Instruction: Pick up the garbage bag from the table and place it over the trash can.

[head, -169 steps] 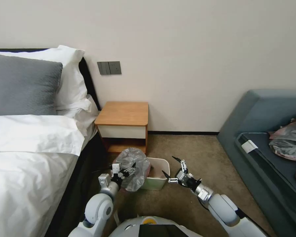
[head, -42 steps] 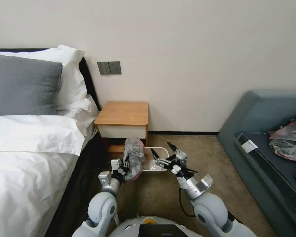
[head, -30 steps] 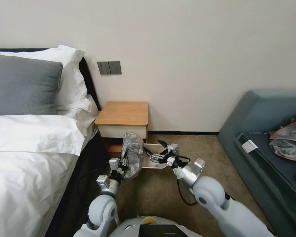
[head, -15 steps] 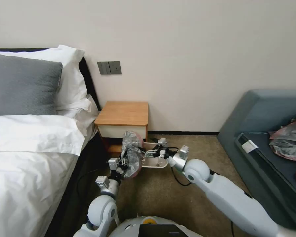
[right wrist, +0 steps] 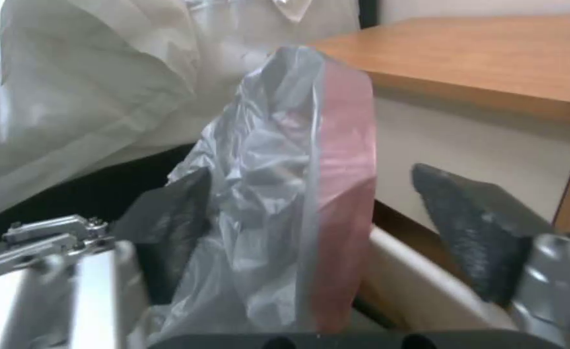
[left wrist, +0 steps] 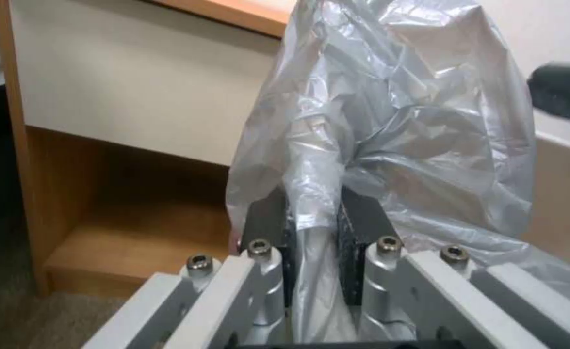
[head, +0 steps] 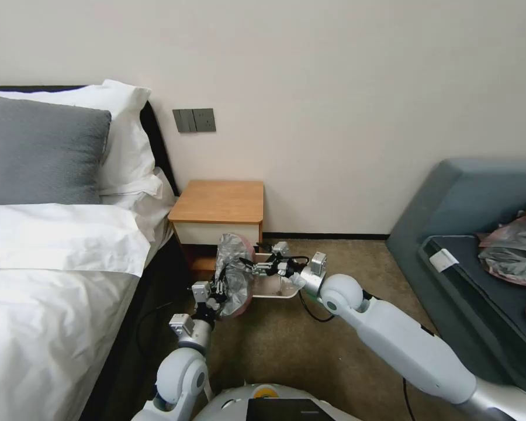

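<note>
So the left gripper (left wrist: pixel 314 232) is clamped on a fold of the thin, crinkly grey garbage bag with the pinkish tint (head: pixel 234 275), holding it up in the air just beside the small cream plastic trash can (head: pixel 274 290). The right gripper (right wrist: pixel 336 228) has its fingers spread wide, one on each side of the bag's pink edge, not pinched yet. The little light-brown wooden nightstand table (head: pixel 221 202) sits right behind the bin. Progress-wise: bag's already off the table, but it's bunched up, so opening it and stretching it over the rim is all left to do.
</note>
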Available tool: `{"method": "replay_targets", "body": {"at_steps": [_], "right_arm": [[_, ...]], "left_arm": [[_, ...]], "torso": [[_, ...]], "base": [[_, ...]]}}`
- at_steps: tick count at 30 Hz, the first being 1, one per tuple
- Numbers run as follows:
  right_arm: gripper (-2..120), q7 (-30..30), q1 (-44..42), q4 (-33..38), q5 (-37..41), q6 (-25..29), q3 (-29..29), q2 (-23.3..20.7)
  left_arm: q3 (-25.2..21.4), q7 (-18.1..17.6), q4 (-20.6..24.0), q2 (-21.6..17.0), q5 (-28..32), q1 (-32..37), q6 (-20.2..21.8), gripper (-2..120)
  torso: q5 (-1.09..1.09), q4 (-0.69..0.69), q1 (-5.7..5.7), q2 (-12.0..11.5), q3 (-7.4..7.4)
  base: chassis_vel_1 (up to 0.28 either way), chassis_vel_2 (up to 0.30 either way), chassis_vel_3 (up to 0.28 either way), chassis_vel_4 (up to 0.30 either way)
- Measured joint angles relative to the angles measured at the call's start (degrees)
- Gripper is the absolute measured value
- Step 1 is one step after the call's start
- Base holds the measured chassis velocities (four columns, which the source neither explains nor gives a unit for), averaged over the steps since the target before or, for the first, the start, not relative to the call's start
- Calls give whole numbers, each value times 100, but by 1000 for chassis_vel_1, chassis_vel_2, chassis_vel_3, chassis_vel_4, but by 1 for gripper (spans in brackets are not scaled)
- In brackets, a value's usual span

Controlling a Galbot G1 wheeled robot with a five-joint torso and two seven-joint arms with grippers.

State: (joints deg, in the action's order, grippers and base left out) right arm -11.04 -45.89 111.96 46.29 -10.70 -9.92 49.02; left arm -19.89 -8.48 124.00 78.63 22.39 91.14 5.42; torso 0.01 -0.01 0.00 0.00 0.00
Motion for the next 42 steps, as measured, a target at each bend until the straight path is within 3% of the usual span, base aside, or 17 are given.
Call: {"method": "replay_targets", "body": {"at_steps": [15, 18, 20, 32, 42], "right_arm": [[21, -51, -103, -45, -171, 68, 8, 20], [15, -57, -120, -38, -189, 75, 9, 18], [3, -60, -123, -37, -203, 88, 20, 22], [0, -82, -178, -31, -263, 163, 180, 7], [0, -170, -305, -49, -237, 238, 616, -370]], "left_arm": [[-3, -14, 62, 49, 78, -27, -8, 11], [-7, -16, 62, 50, 86, -37, -9, 11], [-8, -19, 62, 53, 98, -50, -10, 11], [-47, -35, 28, 75, 146, -108, -10, 11], [-62, -22, 42, 14, 153, -61, -22, 11]], "torso": [[-1, 0, 0, 0, 0], [-1, 0, 0, 0, 0], [-1, 1, 0, 0, 0], [0, 1, 0, 0, -1], [0, 0, 0, 0, 0]], "base": [[0, 0, 0, 0], [0, 0, 0, 0], [0, 0, 0, 0], [0, 0, 0, 0], [0, 0, 0, 0]]}}
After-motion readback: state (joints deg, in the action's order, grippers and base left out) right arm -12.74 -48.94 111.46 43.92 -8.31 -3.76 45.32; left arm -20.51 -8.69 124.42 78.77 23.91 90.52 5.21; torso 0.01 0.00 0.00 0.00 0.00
